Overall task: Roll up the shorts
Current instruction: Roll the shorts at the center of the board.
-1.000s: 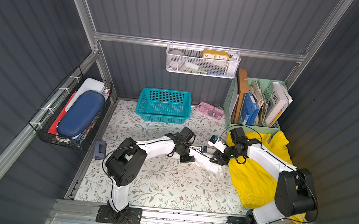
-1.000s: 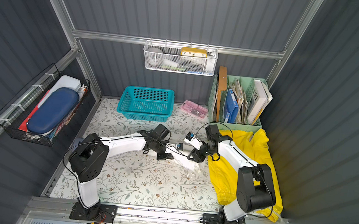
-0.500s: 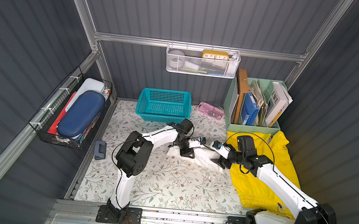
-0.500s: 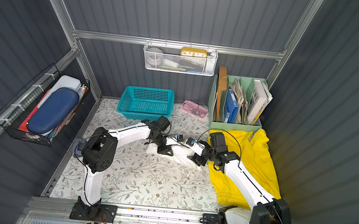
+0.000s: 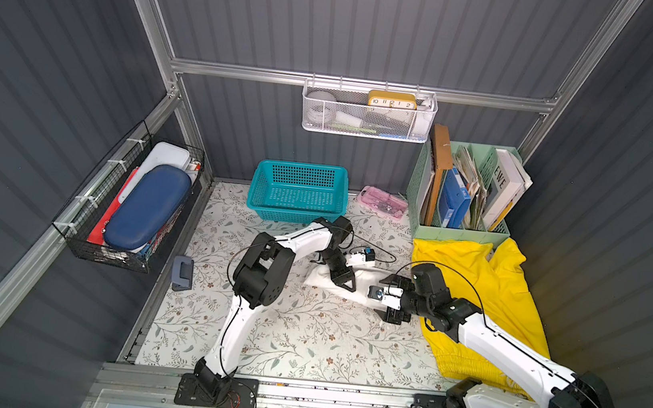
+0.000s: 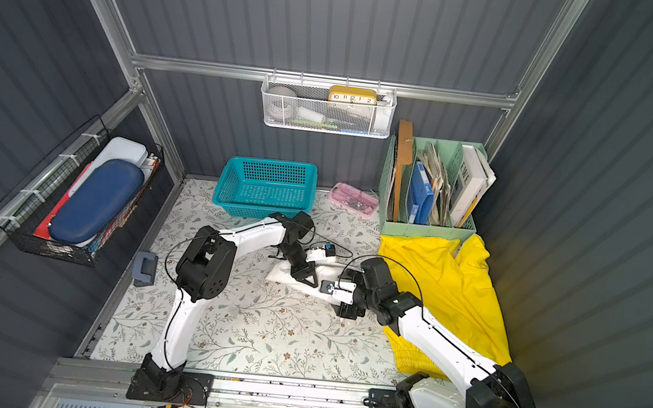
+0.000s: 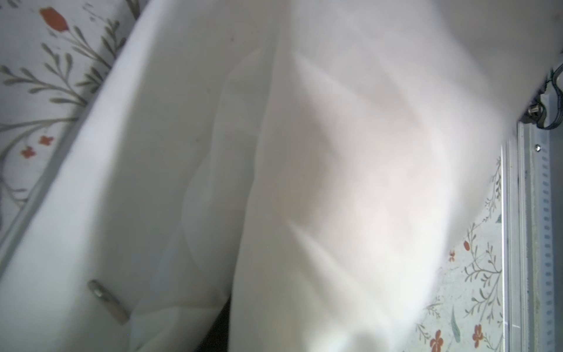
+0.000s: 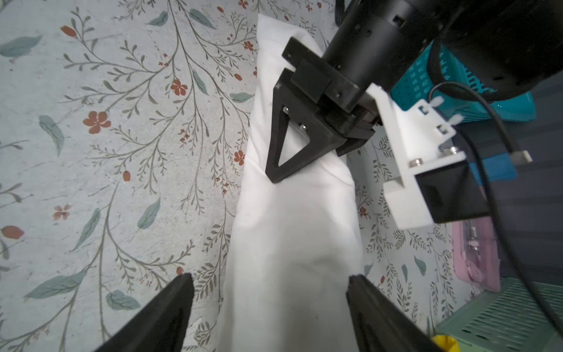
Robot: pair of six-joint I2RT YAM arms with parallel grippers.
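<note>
The white shorts [image 8: 292,231] are seen rolled into a long bundle that lies near the middle of the floral worktop [image 5: 301,336]. The left gripper [image 8: 307,164] is set down on the roll; whether its jaws are pinching the cloth cannot be told. The jaws of the right gripper [image 8: 269,277] are spread wide to either side of the roll's other end. The yellow shorts [image 5: 490,290] are spread out along the worktop's right side, beneath the right arm and in front of a green file rack [image 5: 460,228].

Teal basket [image 5: 298,191] at table [image 5: 301,336] back edge, pink case [image 5: 382,203] beside, green file rack [image 5: 460,228] back-right corner, punch [image 5: 182,273] left edge.
</note>
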